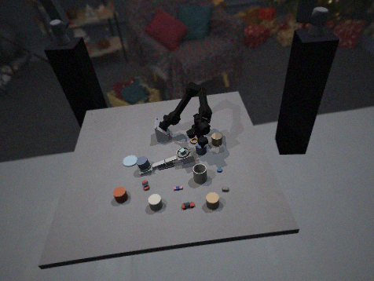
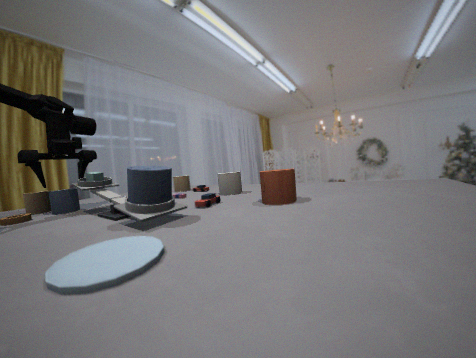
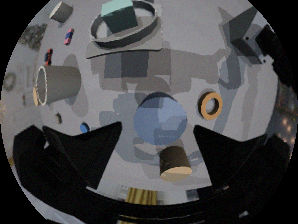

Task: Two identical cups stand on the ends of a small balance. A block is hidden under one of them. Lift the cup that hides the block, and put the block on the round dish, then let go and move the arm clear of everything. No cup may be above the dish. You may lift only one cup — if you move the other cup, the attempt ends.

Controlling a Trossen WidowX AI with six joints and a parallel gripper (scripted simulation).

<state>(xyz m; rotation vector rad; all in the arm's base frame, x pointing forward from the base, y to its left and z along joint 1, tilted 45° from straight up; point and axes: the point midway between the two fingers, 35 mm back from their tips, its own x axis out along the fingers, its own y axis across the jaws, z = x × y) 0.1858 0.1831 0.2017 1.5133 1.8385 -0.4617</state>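
Note:
The lifted blue-grey cup (image 1: 201, 149) (image 2: 65, 201) (image 3: 160, 120) stands on the table beside the balance. My gripper (image 2: 62, 183) (image 3: 158, 127) is open just above that cup, its fingers apart on either side and holding nothing. The green block (image 1: 182, 151) (image 2: 95, 176) (image 3: 119, 16) sits uncovered inside the ring on the raised end of the balance (image 1: 165, 162) (image 2: 109, 195). The other blue-grey cup (image 1: 143, 163) (image 2: 149, 185) stands on the lower end. The pale blue round dish (image 1: 130, 161) (image 2: 105, 264) lies beside that end, with nothing on it.
A tan cylinder (image 1: 217, 140) (image 3: 175, 162) and an orange ring (image 1: 192, 142) (image 3: 203, 106) are near the lifted cup. A hollow grey cup (image 1: 199, 175) (image 3: 64, 85) stands in front. Red (image 1: 120, 195), white (image 1: 155, 202) and tan (image 1: 212, 201) cylinders and small cars are farther off.

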